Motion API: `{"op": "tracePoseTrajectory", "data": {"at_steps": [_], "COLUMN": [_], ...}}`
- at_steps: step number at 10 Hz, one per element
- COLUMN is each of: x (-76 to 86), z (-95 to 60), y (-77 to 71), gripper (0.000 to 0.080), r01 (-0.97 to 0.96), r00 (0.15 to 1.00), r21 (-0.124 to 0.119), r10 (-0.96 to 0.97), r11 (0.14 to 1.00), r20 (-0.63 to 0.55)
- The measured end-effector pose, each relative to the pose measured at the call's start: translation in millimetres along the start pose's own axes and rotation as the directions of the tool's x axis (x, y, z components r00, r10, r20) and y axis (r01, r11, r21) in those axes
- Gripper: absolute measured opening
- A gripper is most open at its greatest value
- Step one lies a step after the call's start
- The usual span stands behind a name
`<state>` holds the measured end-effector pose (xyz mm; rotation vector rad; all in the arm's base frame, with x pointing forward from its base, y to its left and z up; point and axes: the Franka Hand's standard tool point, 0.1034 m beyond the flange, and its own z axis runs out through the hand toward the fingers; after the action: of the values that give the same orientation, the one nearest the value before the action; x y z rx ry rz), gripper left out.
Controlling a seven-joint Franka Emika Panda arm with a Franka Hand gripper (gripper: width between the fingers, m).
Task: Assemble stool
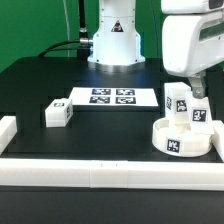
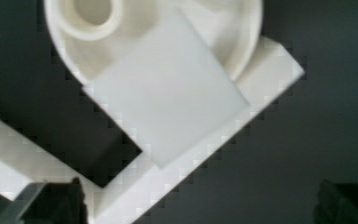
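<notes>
The round white seat [image 1: 182, 138] lies on the black table at the exterior view's right, a tag on its side. Two white tagged legs stand upright at it, one [image 1: 178, 99] toward its far side and one [image 1: 198, 114] beside it. A third leg [image 1: 57, 114] lies alone at the exterior view's left. My gripper [image 1: 193, 86] hangs just above the two upright legs. In the wrist view the seat [image 2: 220, 35] and a leg [image 2: 158, 95] fill the picture. My gripper [image 2: 194, 206] is open, its dark fingers [image 2: 41, 205] wide apart and holding nothing.
The marker board [image 1: 112, 97] lies flat at the table's middle back, before the robot base [image 1: 112, 40]. White border rails run along the front [image 1: 100, 172] and the exterior view's left edge [image 1: 8, 130]. A rail [image 2: 5, 160] also shows in the wrist view.
</notes>
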<state>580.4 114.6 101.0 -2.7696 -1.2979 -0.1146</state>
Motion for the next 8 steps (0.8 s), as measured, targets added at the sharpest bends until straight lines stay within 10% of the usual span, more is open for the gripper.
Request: {"op": "tracePoseTrajectory", "data": {"at_steps": [8], "x": [-12.9], "z": [19.5], "y": [-2.8], "gripper": [0.0649], "r01": [0.159], "r00": [0.987], "r21": [0.010], "r10": [-0.159], "r11": [0.987], "r20": [0.009]}}
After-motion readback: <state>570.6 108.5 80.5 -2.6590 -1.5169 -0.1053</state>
